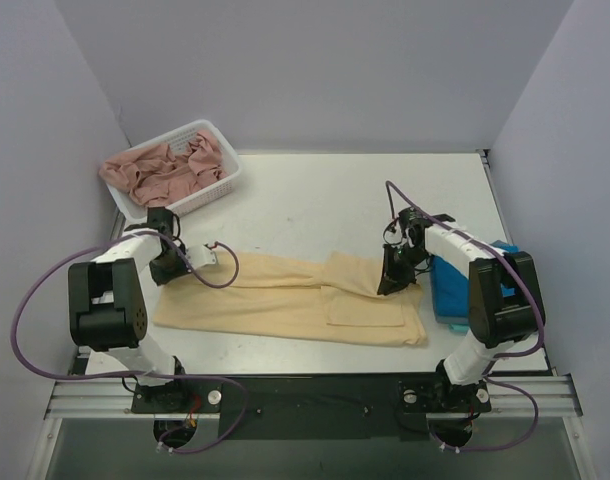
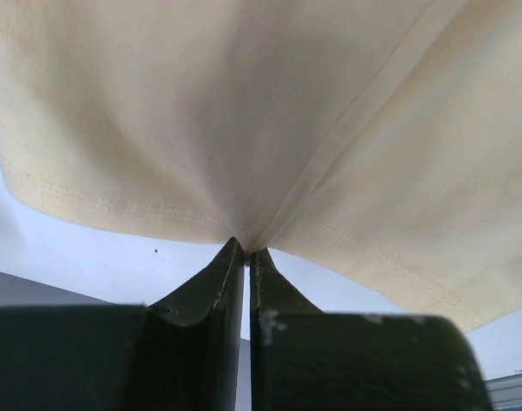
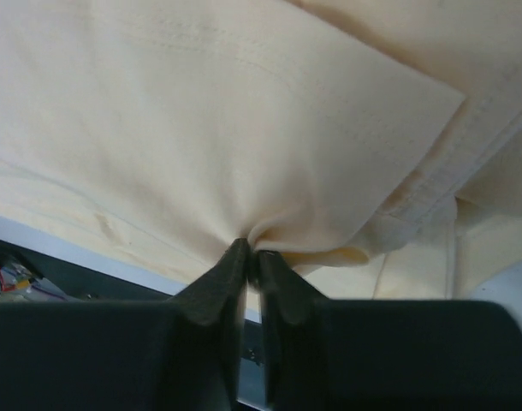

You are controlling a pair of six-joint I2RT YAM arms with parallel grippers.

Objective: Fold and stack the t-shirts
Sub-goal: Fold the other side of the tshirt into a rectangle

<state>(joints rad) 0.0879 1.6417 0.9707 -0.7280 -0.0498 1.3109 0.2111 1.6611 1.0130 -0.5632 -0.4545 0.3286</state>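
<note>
One pale yellow-peach cotton t-shirt (image 1: pixel 275 300): lay across white table (image 1: pixel 315 200)
Left gripper (image 2: pixel 246 250): pinched its hem
Right gripper (image 3: pixel 251 247): pinched its folded edge

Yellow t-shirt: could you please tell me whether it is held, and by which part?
Both pinch the t-shirt: left gripper its left end, right gripper a fold in its right part.

top: overhead from behind, whole table (image 1: pixel 315 200) | wrists: very close, looking down | shared: apparently the yellow-peach t-shirt (image 1: pixel 275 300)
</note>
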